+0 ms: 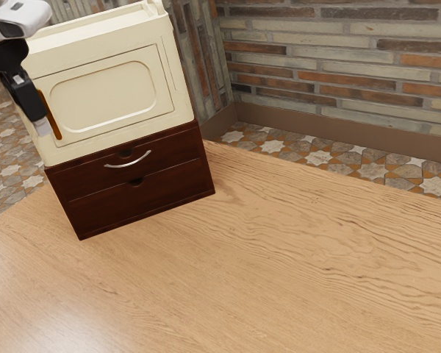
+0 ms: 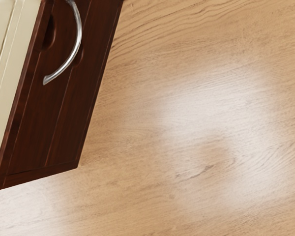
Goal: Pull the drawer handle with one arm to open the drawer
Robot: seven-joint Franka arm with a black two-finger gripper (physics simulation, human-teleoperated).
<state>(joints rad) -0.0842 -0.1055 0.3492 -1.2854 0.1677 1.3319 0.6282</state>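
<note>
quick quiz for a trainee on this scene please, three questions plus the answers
1. Multiple choice: what colour is the curved handle?
A) black
B) silver
C) red
2. True or false: the gripper is beside the cream box, away from the handle.
3. Fill in the blank: the cream box sits on top of a dark brown ____.

Key: 1: B. 2: true. 3: cabinet.
</note>
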